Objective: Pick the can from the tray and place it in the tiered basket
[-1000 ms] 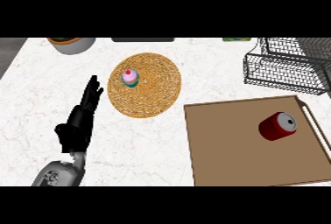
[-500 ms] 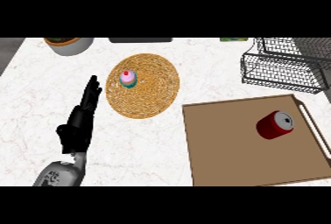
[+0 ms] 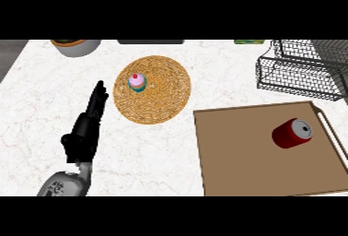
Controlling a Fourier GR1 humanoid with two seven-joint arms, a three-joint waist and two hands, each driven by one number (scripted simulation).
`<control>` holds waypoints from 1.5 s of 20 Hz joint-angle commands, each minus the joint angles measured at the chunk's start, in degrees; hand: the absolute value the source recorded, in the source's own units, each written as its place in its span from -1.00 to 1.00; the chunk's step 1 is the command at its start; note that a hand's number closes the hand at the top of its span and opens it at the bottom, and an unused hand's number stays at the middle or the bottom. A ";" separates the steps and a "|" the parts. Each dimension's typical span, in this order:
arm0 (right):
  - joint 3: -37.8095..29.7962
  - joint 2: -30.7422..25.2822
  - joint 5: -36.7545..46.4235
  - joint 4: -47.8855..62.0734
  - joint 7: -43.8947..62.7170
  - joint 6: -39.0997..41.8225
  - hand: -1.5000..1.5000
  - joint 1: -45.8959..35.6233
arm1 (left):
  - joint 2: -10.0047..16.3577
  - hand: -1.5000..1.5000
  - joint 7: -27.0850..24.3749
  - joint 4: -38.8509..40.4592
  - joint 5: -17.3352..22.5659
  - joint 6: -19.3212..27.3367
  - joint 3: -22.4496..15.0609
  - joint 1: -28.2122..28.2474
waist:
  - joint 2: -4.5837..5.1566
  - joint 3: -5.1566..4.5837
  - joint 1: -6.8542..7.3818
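Note:
A red can (image 3: 292,132) stands upright on the brown tray (image 3: 252,161) at the lower right, its silver top facing up. The black wire tiered basket (image 3: 302,69) stands behind the tray at the upper right. My left hand (image 3: 85,124) is over the counter at the left, fingers straight and pointing away, holding nothing. It is far from the can. My right hand does not show.
A round woven mat (image 3: 153,90) lies mid-counter with a pink cupcake (image 3: 136,82) on it. A bowl (image 3: 75,46) sits at the back left. A dark object (image 3: 151,41) and a green item (image 3: 249,41) line the back edge.
The whole scene has shifted slightly right in the view. The left hand and the can keep their places on the counter.

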 commanded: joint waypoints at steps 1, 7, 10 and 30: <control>3.58 5.30 6.09 -9.31 3.32 -3.29 -1.00 3.09 | -0.68 0.00 1.65 1.68 -0.34 -0.55 1.33 -3.36 | 0.03 -0.02 -0.22; 6.81 8.27 7.84 -14.20 9.06 -2.57 -1.00 0.78 | -0.66 0.00 -1.33 2.13 -0.39 -3.48 3.23 -0.96 | 0.08 -0.04 0.21; 6.32 5.98 6.72 -14.06 11.63 1.42 -1.00 1.01 | -0.19 0.00 -0.05 0.78 -0.36 -4.40 4.20 -2.09 | 0.07 -0.05 0.20; 9.18 11.95 31.52 -17.03 3.96 1.94 -1.00 5.33 | -3.13 0.00 3.24 -5.29 -4.44 -5.86 4.77 2.26 | 0.02 0.00 0.25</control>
